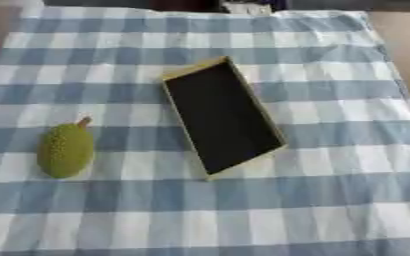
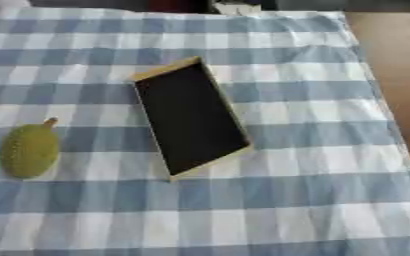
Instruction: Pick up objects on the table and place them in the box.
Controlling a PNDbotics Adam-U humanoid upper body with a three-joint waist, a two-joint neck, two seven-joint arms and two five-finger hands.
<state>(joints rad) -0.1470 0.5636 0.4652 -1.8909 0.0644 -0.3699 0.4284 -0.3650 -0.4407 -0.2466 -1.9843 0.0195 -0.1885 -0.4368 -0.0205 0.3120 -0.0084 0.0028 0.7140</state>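
Note:
A green, bumpy, oval fruit (image 1: 66, 150) with a short brown stem lies on the blue-and-white checked cloth at the left. To its right, near the middle, sits a long shallow box (image 1: 222, 116) with pale yellow walls and a black inside, turned at a slant; nothing lies in it. The fruit and the box are apart, with a strip of cloth between them. Neither of my hands shows in either view.
The checked tablecloth (image 1: 331, 200) covers most of the table. Its right edge (image 2: 379, 100) runs down the right side, with brown table beyond. Dark things and a small white object (image 1: 243, 7) stand past the far edge.

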